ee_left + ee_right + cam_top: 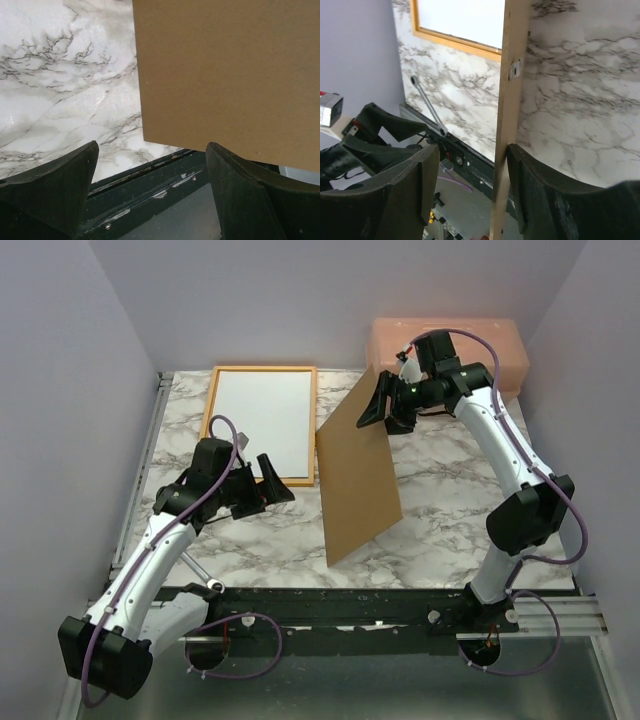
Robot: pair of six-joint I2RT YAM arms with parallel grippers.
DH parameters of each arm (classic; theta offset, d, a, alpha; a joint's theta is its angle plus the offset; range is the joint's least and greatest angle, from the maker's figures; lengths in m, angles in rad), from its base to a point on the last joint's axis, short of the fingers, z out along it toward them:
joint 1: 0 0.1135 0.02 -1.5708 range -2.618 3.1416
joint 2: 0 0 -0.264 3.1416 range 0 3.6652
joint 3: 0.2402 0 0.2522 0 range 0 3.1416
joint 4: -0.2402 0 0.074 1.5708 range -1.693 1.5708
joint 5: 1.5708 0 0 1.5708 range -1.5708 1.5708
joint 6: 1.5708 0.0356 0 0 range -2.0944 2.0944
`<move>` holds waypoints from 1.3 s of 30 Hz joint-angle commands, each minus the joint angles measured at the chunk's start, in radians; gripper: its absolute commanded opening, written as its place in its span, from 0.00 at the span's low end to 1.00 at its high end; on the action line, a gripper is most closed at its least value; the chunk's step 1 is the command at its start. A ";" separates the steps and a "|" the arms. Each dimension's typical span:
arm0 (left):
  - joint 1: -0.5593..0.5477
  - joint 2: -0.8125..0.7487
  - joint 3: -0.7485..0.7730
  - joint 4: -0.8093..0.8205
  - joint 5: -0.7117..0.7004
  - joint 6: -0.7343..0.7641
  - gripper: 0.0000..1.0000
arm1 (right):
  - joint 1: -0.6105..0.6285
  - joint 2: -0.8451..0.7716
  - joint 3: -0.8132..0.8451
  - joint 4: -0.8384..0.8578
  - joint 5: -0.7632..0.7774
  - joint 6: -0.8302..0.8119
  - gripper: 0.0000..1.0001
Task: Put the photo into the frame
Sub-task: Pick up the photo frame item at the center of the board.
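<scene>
**Right gripper astride the backing board, frame waiting beyond it**

Right gripper [388, 408] has its jaws set either side of the top edge of the brown backing board [355, 475]. From its own wrist camera the board runs edge-on between the fingers, touching one with a clear gap to the other. I'd call that propped rather than pinched. The board stands tilted, its lower corner resting on the table [440, 500], probably kept up so it stays off the frame.

Only that wrist view shows a small metal tab [516, 69] on the board's face, just ahead of the fingers. From above it cannot be seen.

Across the board, the left gripper [275, 480] hangs wide open with nothing in it. Its camera sees the board's near corner straight ahead and nothing of the frame.

Farther from the right gripper, past the board, the frame [262, 369] lies flat. A white sheet [262, 425] fills it. That may be the photo, back upward, though its printed side shows in no view, so I cannot say.

Right behind the right gripper sits a pink box [480, 345], visible only from above.
</scene>
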 commanded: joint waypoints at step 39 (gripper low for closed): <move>0.058 0.232 0.427 0.060 0.280 0.007 0.96 | 0.174 -0.083 -0.446 1.186 -0.518 0.746 0.65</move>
